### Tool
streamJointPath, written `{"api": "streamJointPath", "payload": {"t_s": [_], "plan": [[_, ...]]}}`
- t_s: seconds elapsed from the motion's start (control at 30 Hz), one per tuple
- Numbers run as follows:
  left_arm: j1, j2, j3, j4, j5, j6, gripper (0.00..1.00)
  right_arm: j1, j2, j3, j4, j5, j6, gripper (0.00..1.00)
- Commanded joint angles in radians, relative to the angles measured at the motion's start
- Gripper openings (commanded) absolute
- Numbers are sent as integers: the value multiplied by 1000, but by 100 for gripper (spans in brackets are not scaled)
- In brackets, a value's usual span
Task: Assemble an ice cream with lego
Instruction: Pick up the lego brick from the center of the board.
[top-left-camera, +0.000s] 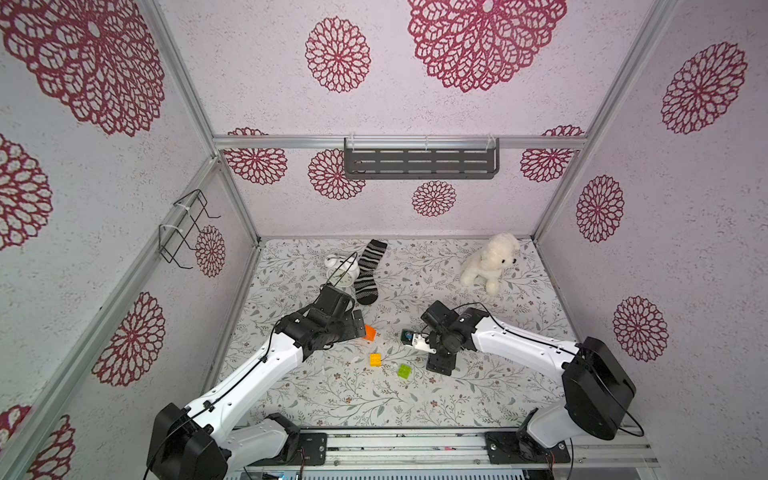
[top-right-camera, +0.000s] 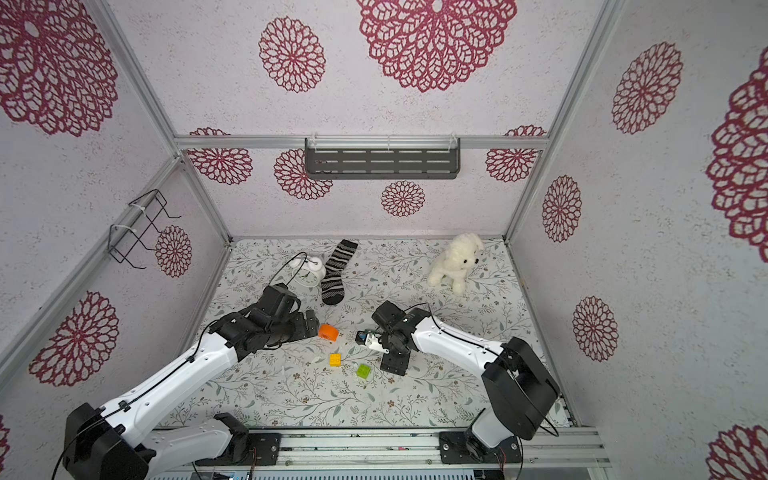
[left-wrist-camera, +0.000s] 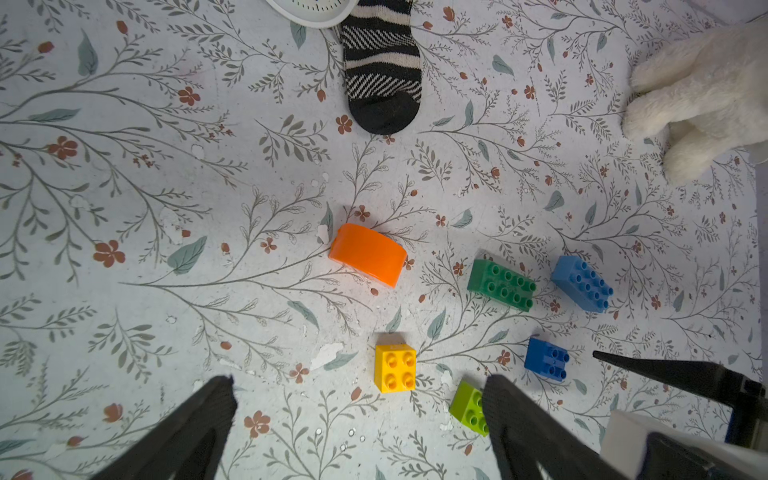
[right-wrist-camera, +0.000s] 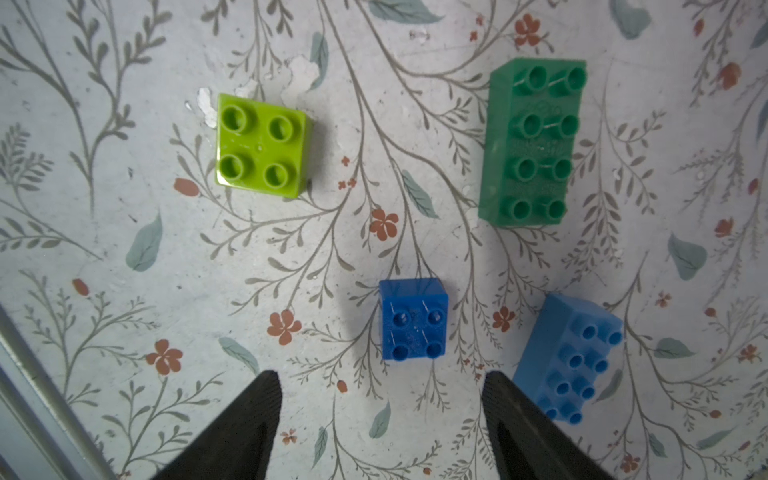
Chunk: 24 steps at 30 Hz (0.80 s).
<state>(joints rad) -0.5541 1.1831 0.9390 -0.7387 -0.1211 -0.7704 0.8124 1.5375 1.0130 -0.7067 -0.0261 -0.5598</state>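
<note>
Nearest in both top views, the left arm (top-left-camera: 249, 374) and right arm (top-left-camera: 519, 340) reach over the floral table (top-left-camera: 457, 399), whose middle holds loose bricks: from the yellow brick (top-left-camera: 375, 359), the orange dome (top-left-camera: 369, 332) lies at twelve o'clock, the lime brick (top-left-camera: 404, 370) at four; clock (top-left-camera: 341, 270) and sock (top-left-camera: 370, 272) sit around eleven, plush dog (top-left-camera: 490, 262) at two. Left wrist view: jaws spread and empty, yellow brick just ahead, with a dark green brick (left-wrist-camera: 501, 284), light-blue brick (left-wrist-camera: 582, 282) and blue brick (left-wrist-camera: 545, 358) unjoined nearby. Right wrist view: jaws spread and empty, blue brick just ahead.
</note>
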Motion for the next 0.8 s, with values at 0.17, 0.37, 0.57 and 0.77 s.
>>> {"api": "streamJointPath", "payload": {"t_s": [0.17,0.37,0.57,0.77], "plan": [[-8,-30,24,-17,-14,11,98,-1,38,18,-45,-43,-30,79],[-9,-31,21,-23,-18,15,97,-1,50,37,-46,-68,-29,79],[-7,-28,18,-21,-17,17,97,-1,83,45,-51,-58,-26,77],[-8,-33,18,-21,-28,19,97,-1,110,68,-33,-20,-23,77]]}}
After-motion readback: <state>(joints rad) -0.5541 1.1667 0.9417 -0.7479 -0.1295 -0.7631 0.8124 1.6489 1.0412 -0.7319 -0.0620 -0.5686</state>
